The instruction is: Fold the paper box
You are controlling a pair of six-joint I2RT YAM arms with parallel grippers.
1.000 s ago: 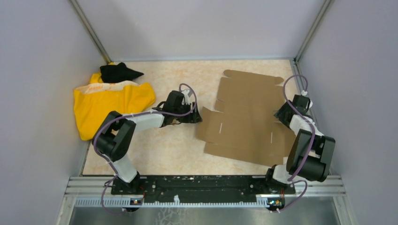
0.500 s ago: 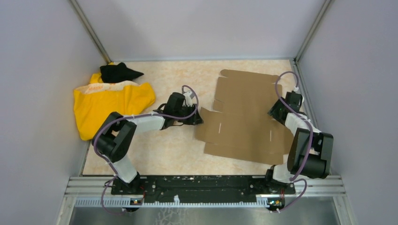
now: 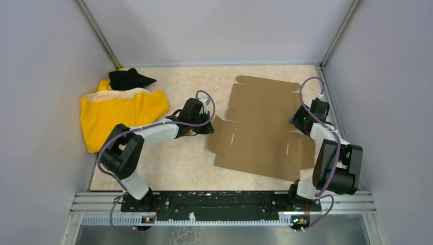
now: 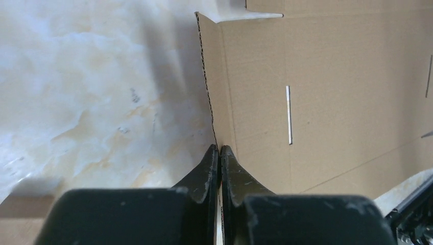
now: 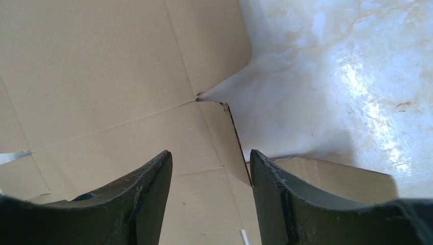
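Observation:
The paper box is a flat brown die-cut sheet on the marbled table, right of centre. My left gripper is at its left side flap, which stands up slightly. In the left wrist view the left gripper is shut on that flap's thin edge, with the sheet stretching to the right. My right gripper is at the sheet's right side. In the right wrist view the right gripper is open over the cardboard, and a raised flap edge stands just inside its right finger.
A yellow cloth with a black item on top lies at the back left. Grey walls close in three sides, and the right wall is near the right arm. A black rail runs along the near edge.
My left gripper has closed on the sheet's left flap edge. The sheet has slid a little to the left. My right gripper has moved up and left along the sheet's right side.

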